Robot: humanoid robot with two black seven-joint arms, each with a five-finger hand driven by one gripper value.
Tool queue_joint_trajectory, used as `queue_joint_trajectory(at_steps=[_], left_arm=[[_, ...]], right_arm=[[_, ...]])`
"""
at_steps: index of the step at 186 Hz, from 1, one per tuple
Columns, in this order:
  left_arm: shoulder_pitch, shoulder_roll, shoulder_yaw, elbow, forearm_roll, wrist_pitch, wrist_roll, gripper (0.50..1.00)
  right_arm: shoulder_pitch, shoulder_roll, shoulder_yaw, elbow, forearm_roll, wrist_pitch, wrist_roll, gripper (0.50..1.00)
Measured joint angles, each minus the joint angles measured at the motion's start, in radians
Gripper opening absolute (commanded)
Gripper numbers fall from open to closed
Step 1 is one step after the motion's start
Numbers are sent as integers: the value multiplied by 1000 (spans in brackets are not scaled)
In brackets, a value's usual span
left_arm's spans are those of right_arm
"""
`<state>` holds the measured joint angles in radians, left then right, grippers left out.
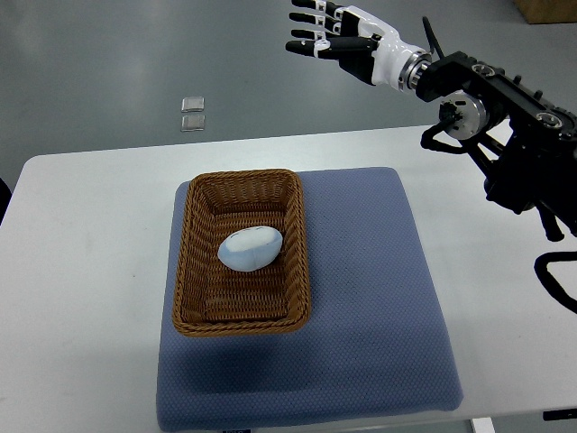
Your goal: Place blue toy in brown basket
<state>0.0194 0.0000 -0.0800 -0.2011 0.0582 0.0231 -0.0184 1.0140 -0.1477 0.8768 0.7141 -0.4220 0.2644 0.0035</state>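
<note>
Grey floor shows behind a white worktop (81, 234), and a blue mat (370, 298) lies on the worktop with a brown basket (194, 244) sitting on its left part. Inside the basket, near the middle, lies the blue toy (251, 249), a pale blue egg shape resting on the woven bottom. High up past the far edge of the worktop, well away from the basket, the right robot hand (347, 36) hangs in the air with its fingers stretched out straight, holding nothing.
</note>
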Motion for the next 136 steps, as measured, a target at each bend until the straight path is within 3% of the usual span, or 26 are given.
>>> queue_joint_trajectory(at_steps=[45, 136], left_arm=[[-1, 0, 0, -3, 0, 0, 0, 1000], [0, 0, 0, -4, 0, 0, 0, 1000]], right_arm=[[-164, 5, 154, -7, 220, -17, 91, 903], [-288, 58, 160, -45, 403, 13, 119, 903]])
